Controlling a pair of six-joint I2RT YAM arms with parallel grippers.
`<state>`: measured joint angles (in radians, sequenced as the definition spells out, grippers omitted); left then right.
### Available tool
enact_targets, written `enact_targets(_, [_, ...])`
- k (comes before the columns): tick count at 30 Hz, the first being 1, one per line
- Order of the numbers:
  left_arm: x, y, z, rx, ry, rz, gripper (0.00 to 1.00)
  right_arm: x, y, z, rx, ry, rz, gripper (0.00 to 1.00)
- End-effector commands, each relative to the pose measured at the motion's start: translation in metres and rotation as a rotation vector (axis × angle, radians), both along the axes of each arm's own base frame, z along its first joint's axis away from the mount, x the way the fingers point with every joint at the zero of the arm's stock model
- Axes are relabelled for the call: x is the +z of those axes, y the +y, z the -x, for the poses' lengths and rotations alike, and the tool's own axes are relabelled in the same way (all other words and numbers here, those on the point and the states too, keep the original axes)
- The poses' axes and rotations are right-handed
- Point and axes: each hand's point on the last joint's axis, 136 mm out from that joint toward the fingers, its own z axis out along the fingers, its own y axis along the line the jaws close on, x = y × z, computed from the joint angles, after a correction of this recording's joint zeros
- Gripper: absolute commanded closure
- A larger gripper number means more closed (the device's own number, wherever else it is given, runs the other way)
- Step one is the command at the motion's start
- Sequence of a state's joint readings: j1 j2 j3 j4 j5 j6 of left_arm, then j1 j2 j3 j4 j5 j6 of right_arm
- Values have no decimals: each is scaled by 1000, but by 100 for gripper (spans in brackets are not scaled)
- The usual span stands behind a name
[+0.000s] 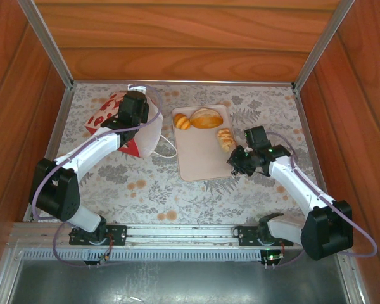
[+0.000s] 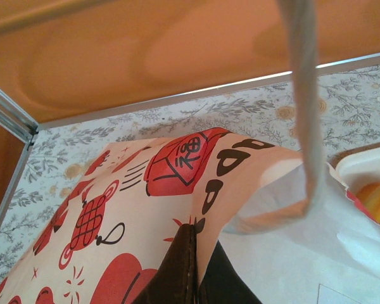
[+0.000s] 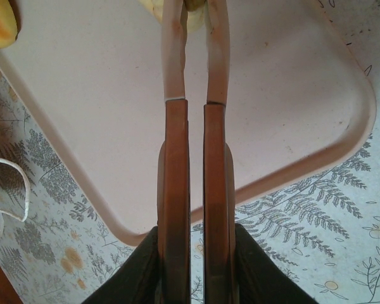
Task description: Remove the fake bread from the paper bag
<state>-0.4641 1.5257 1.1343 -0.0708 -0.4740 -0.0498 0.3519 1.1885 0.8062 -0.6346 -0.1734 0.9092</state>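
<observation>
The paper bag (image 1: 111, 120) lies tilted at the back left, white with red marks (image 2: 114, 209). My left gripper (image 1: 133, 109) is shut on a fold of the bag's edge, its dark fingertips (image 2: 183, 266) pinching the paper. A cord handle (image 2: 304, 95) hangs across that view. Three pieces of fake bread lie on the beige tray (image 1: 199, 158): a croissant (image 1: 182, 121), a round bun (image 1: 206, 118) and a small roll (image 1: 225, 138). My right gripper (image 1: 235, 154) reaches over the tray (image 3: 291, 95). Its fingers (image 3: 174, 63) stand almost together, with a bit of the pale roll (image 3: 193, 5) between the tips.
Wooden walls with metal rails (image 1: 57, 63) close in the table on three sides. A loose cord handle (image 1: 168, 144) trails from the bag toward the tray. Flower-patterned tabletop (image 1: 171, 190) lies between the arms and the tray.
</observation>
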Motion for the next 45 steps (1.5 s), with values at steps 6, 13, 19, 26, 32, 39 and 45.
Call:
enact_targets(6, [18,1,0,-1,-39,36,100,7,4,-10,6,-30,-24,58])
enact_targets(13, [19,0,0,-3,-42,37,100,18,3,-10,9,-50,-16,54])
enact_targets(19, [20,0,0,-4,-43,37,100,30,-4,-4,-2,-70,-1,52])
enact_targets(26, [21,1,1,-5,-44,35,100,51,-7,6,8,-109,-14,51])
enact_targets(32, [18,-3,2,-22,-35,39,100,85,23,5,110,-183,-145,52])
enact_targets(39, [13,-7,0,-40,-24,48,100,134,90,1,343,-287,-214,52])
enact_targets(45, [13,-9,-1,-48,-19,53,100,149,152,-8,524,-324,-275,52])
